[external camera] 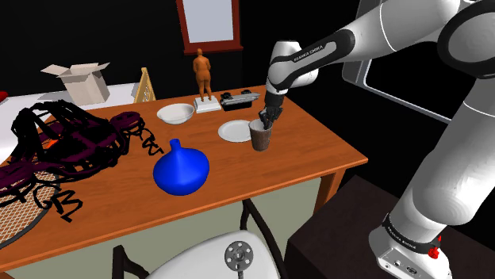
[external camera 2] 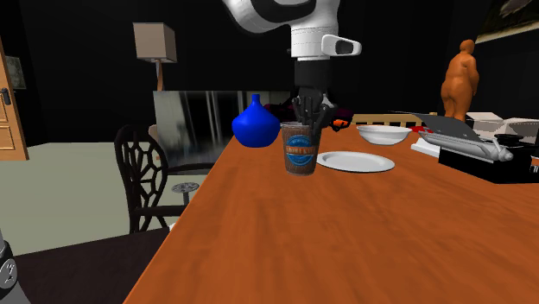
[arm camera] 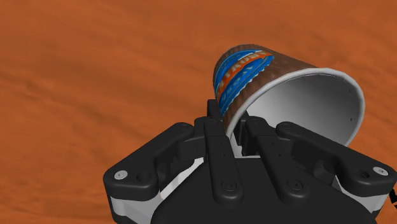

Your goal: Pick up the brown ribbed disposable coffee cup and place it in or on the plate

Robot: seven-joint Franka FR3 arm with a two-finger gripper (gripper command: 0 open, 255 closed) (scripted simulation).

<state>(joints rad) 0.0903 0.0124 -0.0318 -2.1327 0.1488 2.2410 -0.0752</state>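
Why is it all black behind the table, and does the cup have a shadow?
Shoulder view: the black area behind the table is plain apart from framed things. Wrist view: even light, no shadow visible beside the coffee cup. Second exterior view: dimmer, with a pale sheen on the table.

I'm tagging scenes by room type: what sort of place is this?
Probably a home dining area: a wooden table set with a plate and bowl, a chair beside it, and a floor lamp beyond.

The brown ribbed cup (arm camera: 254, 73) bears a blue-and-orange band; the plate (external camera: 235, 131) seems plain white, the vase (external camera: 182, 170) blue.
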